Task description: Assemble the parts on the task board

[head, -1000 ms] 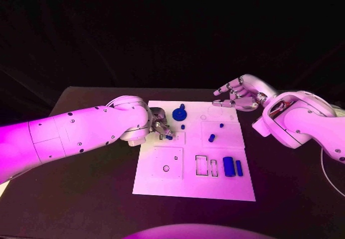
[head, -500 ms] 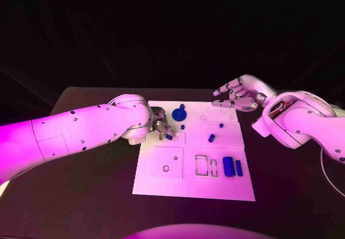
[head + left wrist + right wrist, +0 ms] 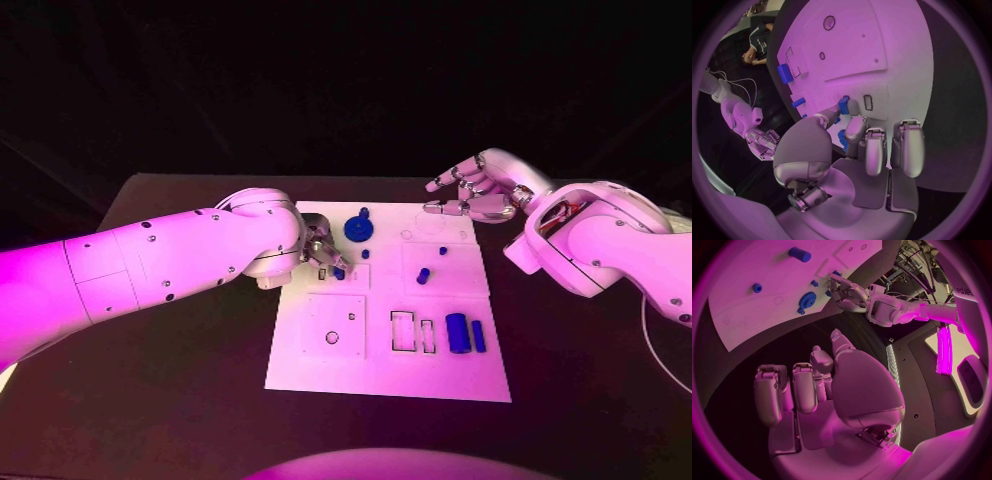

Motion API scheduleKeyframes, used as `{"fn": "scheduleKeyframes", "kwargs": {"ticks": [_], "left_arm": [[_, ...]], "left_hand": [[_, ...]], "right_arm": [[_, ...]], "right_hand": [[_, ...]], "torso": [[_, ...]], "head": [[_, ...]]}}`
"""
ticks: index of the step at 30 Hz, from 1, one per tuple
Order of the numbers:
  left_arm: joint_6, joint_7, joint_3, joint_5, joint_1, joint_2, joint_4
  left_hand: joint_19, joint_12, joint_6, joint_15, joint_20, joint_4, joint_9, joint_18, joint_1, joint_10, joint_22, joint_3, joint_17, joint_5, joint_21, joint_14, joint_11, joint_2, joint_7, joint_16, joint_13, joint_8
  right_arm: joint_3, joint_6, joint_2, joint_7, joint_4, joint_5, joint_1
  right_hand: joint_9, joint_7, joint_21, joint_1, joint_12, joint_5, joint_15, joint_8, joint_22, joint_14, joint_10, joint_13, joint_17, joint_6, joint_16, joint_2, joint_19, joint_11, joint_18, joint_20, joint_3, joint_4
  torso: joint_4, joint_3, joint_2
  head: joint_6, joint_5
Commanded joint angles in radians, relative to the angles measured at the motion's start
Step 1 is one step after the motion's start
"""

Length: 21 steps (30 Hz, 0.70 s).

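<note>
The white task board (image 3: 382, 375) lies in the middle of the table. My left hand (image 3: 317, 248) is low over its left part. Thumb and a finger pinch a small blue piece (image 3: 843, 104) right beside a small slot (image 3: 867, 102); the piece (image 3: 339, 272) also shows under the hand in the head view. My right hand (image 3: 477, 190) hovers above the board's far right corner, fingers apart and loosely curled, holding nothing. A blue gear-like disc (image 3: 358, 231) and a blue cylinder (image 3: 423, 276) are on the board, with two blue blocks (image 3: 459, 333) by the rectangular slots (image 3: 405, 331).
Two tiny blue pieces (image 3: 365, 254) (image 3: 440, 251) stand mid-board. A square inset with round holes (image 3: 333, 325) fills the near-left of the board. Black table (image 3: 173, 390) surrounds the board on all sides.
</note>
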Motion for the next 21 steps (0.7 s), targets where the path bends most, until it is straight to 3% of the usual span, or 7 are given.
{"fn": "scheduleKeyframes", "kwargs": {"ticks": [1, 10, 21], "left_arm": [[0.028, -0.005, -0.006, 0.005, -0.008, 0.005, 0.001], [0.039, -0.006, -0.006, -0.001, -0.008, 0.005, -0.001], [0.018, -0.006, -0.005, -0.005, -0.008, -0.002, 0.002]], "left_hand": [[0.046, 0.001, 0.006, -0.009, -0.008, 0.001, 0.001, -0.012, -0.005, 0.009, 0.149, -0.008, 0.263, -0.003, 0.006, 0.105, 0.0, 0.005, 0.002, 0.003, 0.0, 0.004], [0.048, 0.003, 0.014, -0.01, -0.009, 0.007, 0.005, -0.013, -0.005, 0.012, 0.153, -0.045, 0.263, -0.003, 0.008, 0.105, -0.002, 0.006, -0.002, 0.003, 0.003, 0.009], [0.051, 0.002, 0.022, -0.013, -0.012, 0.054, 0.012, -0.015, -0.032, 0.016, 0.16, -0.177, 0.263, -0.004, 0.011, 0.105, -0.006, -0.002, -0.006, 0.003, 0.002, 0.013]], "right_arm": [[0.0, 0.013, 0.0, 0.0, 0.002, -0.009, -0.001], [0.0, 0.013, -0.003, -0.001, 0.003, -0.009, -0.001], [0.0, 0.012, -0.004, 0.0, 0.003, -0.009, -0.001]], "right_hand": [[0.001, 0.004, -0.007, -0.005, -0.006, 0.005, -0.007, -0.003, 0.121, 0.056, -0.009, -0.002, 0.04, 0.003, -0.006, 0.0, 0.007, 0.001, -0.002, -0.004, -0.005, 0.001], [0.001, 0.004, -0.007, -0.005, -0.006, 0.005, -0.007, -0.003, 0.121, 0.056, -0.009, -0.002, 0.04, 0.003, -0.006, 0.0, 0.007, 0.001, -0.002, -0.004, -0.005, 0.001], [0.001, 0.004, -0.008, -0.005, -0.007, 0.005, -0.007, -0.003, 0.12, 0.056, -0.01, -0.003, 0.039, 0.003, -0.008, 0.0, 0.006, 0.001, -0.002, -0.004, -0.007, 0.001]], "torso": [[0.0004, -0.0001, 0.0], [0.0007, -0.0002, -0.001], [0.001, -0.0001, 0.0]], "head": [[-0.002, -0.003], [-0.003, -0.005], [-0.003, -0.008]]}}
